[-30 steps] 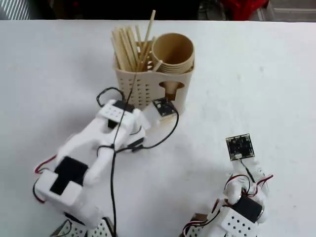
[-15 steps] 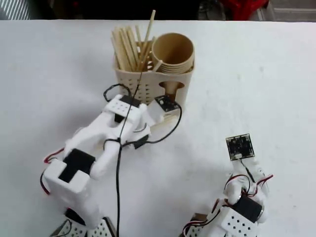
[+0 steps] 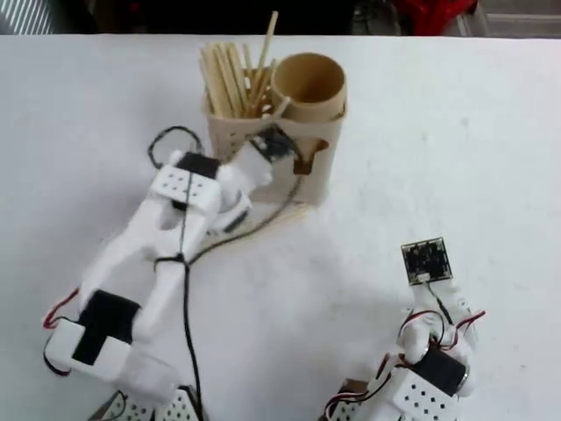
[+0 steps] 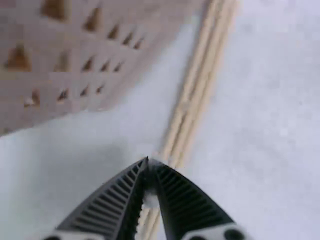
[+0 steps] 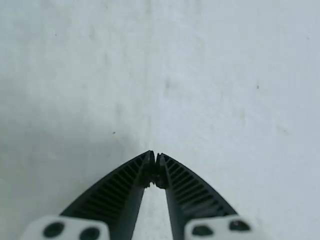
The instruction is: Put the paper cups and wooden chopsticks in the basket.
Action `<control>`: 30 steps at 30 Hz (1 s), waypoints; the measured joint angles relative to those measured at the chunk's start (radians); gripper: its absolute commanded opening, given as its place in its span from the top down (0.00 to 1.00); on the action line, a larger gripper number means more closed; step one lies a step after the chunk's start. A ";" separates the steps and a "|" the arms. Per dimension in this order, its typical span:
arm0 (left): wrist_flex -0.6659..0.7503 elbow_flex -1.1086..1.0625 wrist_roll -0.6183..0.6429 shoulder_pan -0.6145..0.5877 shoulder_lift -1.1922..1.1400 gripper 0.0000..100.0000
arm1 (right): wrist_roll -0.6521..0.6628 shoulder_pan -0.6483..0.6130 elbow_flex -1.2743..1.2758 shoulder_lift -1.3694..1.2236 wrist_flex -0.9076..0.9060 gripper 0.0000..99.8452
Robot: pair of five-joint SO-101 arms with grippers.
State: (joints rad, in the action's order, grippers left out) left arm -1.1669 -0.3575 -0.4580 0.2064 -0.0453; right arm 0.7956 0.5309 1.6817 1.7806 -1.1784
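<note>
The beige basket (image 3: 263, 153) stands at the table's far middle, with wooden chopsticks (image 3: 232, 79) upright in one half and stacked paper cups (image 3: 308, 86) in the other. A few more chopsticks (image 3: 294, 213) lie flat on the table just in front of it. My left arm (image 3: 188, 189) stretches to the basket's front wall. In the left wrist view my left gripper (image 4: 148, 162) is shut and holds nothing. It hangs over the lying chopsticks (image 4: 200, 100), beside the basket wall (image 4: 75, 50). My right gripper (image 5: 154, 157) is shut over bare table.
The right arm (image 3: 429, 360) rests folded at the near right edge, its camera board (image 3: 425, 260) facing up. Black cables (image 3: 184, 263) trail along the left arm. White table lies open to the right of the basket and in the middle.
My left arm has swung away from me and a little left, so its wrist now overlaps the basket's front wall and the lying chopsticks show. The right arm has kept still.
</note>
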 measured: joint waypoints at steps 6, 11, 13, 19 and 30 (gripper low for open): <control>0.206 -0.002 0.084 -0.120 -0.138 0.98 | 0.000 0.000 0.000 0.000 0.000 0.98; 0.193 0.026 0.091 -0.127 -0.249 0.98 | 0.000 0.000 0.000 0.000 0.000 0.98; 0.178 0.029 0.092 -0.129 -0.256 0.98 | 0.000 0.000 0.000 0.000 0.000 0.98; 0.157 0.029 0.092 -0.129 -0.258 0.98 | 0.000 0.000 0.000 0.000 0.002 0.98; 0.157 0.029 0.095 -0.129 -0.258 0.98 | 0.000 0.000 0.000 0.002 0.002 0.98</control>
State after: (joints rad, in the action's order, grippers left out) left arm -1.0104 -0.3284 -0.3629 0.0775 -0.3030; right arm 0.7956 0.5309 1.6817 1.7822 -1.1769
